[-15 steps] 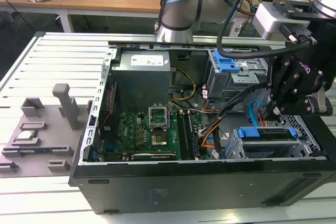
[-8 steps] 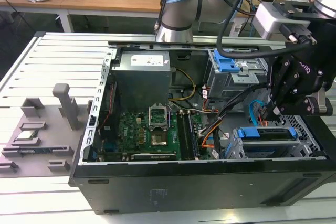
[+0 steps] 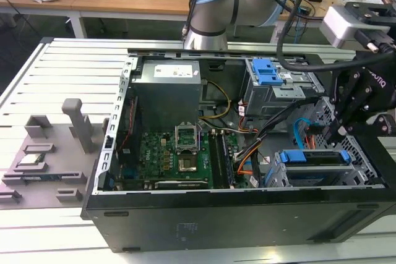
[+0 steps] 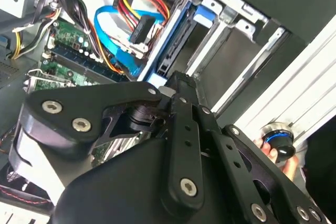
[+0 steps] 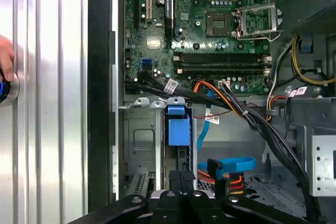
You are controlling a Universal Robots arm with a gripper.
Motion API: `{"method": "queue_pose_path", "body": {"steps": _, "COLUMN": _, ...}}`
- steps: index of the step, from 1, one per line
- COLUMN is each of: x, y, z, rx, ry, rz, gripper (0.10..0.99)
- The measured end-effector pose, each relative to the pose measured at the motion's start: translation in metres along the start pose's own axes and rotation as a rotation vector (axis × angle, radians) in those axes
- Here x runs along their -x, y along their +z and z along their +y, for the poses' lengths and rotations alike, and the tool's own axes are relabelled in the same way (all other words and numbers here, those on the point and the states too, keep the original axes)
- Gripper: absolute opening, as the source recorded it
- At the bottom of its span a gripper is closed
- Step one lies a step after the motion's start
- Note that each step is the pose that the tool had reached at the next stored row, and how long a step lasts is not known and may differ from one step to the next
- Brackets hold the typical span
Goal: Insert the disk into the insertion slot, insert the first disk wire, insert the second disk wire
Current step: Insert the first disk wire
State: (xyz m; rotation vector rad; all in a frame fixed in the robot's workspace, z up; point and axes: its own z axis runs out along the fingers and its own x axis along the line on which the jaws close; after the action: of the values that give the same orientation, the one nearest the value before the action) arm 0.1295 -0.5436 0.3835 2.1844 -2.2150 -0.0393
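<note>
I can see a white printed label on the power supply [image 3: 176,69] and small white tags on the cable bundles [image 5: 172,85], but I can't make out what they say. There is also pale lettering on the claw's black body.

The open computer case [image 3: 247,214] lies on the slatted metal table [image 3: 62,72]. Inside it, the disk [image 3: 312,157] sits edge-up in the insertion slot [image 3: 275,176] at the corner of the case on the exterior view's right. The blue carrier tab shows in the first wrist view [image 5: 177,129], with the slot's grey sheet metal [image 5: 139,140] just beside it. A taller grey cage [image 3: 272,88] with a blue clip stands further back.

My claw [image 3: 337,134] hangs over the disk's end. In the first wrist view its fingers [image 5: 181,179] look pressed together, and I can see nothing pinched between them.

The blue flat cable [image 5: 231,163] and a black plug with red, yellow and orange wires [image 5: 220,182] lie near the disk, and the plug looks apart from it.

A grey fixture tray [image 3: 43,159] on the table holds small parts. A person's hand [image 4: 270,153] rests on a blue-ringed button [image 4: 278,142].
</note>
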Motion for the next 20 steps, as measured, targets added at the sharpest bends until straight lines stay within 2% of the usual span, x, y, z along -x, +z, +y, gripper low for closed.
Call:
{"method": "queue_pose_path", "body": {"steps": 3, "x": 0.0068, "y": -0.0001, "z": -0.0091, "rx": 0.000, "ry": 0.000, "rz": 0.0046, "gripper": 0.106}}
{"method": "queue_pose_path", "body": {"steps": 7, "x": 0.0203, "y": 0.0010, "z": -0.0159, "rx": 0.000, "ry": 0.000, "rz": 0.0126, "gripper": 0.106}}
{"method": "queue_pose_path", "body": {"steps": 9, "x": 0.0289, "y": 0.0059, "z": -0.0162, "rx": 0.000, "ry": 0.001, "rz": 0.0197, "gripper": 0.106}}
{"method": "queue_pose_path", "body": {"steps": 10, "x": 0.0307, "y": 0.0072, "z": -0.0163, "rx": 0.000, "ry": 0.001, "rz": 0.0215, "gripper": 0.106}}
{"method": "queue_pose_path", "body": {"steps": 16, "x": 0.0420, "y": 0.0121, "z": -0.0161, "rx": 0.000, "ry": 0.001, "rz": 0.0256, "gripper": 0.106}}
{"method": "queue_pose_path", "body": {"steps": 20, "x": 0.0424, "y": 0.0123, "z": -0.0158, "rx": 0.000, "ry": 0.001, "rz": 0.0256, "gripper": 0.106}}
